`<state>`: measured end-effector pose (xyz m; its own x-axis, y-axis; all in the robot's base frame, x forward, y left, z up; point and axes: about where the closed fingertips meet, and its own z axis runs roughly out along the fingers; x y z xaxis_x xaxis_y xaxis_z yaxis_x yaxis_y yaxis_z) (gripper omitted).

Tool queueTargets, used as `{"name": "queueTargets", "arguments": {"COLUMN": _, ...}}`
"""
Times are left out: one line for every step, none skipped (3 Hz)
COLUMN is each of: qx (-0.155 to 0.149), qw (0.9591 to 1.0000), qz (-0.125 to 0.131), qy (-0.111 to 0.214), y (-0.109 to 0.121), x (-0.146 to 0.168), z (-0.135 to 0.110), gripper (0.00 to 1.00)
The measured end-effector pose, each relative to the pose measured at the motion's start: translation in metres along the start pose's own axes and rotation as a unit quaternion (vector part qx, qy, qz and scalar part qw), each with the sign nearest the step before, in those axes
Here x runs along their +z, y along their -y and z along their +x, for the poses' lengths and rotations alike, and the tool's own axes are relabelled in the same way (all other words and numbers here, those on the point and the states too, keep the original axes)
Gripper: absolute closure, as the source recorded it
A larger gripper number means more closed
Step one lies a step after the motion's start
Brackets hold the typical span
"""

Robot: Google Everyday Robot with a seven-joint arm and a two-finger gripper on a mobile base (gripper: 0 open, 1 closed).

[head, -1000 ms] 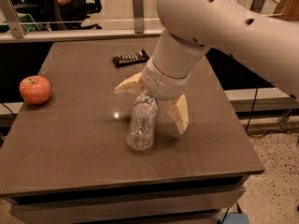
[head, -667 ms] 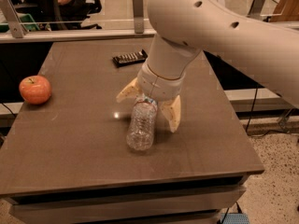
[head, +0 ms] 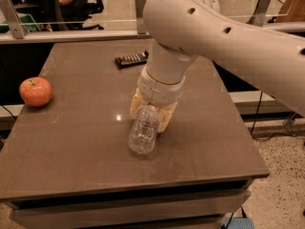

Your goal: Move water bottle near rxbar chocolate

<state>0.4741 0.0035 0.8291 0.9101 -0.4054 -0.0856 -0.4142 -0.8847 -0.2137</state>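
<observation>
Water bottle (head: 143,136) light, thin-walled, crushable, we judge | claw (head: 151,114) closing across its neck end, where we'd want it | rxbar chocolate (head: 131,59) far back on surface (head: 71,147).

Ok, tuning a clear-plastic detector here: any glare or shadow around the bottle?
Camera view: one small glare spot on the table beside the water bottle; pale glints on its clear body; the gripper sits over its upper end; no hard shadow shows.

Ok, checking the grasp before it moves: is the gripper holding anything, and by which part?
Cannot be told. The gripper is down around the cap end of the water bottle, which lies on the table, but a closed hold isn't visible.
</observation>
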Motion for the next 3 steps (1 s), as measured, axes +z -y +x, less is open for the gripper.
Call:
{"name": "queueTargets", "arguments": {"qx": 0.008, "qw": 0.9999, "qz": -0.004, "qy": -0.009, "y": -0.003, "x": -0.006, "z": 0.006, "gripper": 0.87}}
{"name": "queueTargets", "arguments": {"qx": 0.040, "qw": 0.9983, "qz": 0.020, "qy": -0.038, "y": -0.005, "x": -0.044, "z": 0.033, "gripper": 1.00}}
{"name": "queueTargets", "arguments": {"qx": 0.040, "qw": 0.9983, "qz": 0.020, "qy": -0.038, "y": -0.005, "x": -0.044, "z": 0.033, "gripper": 1.00}}
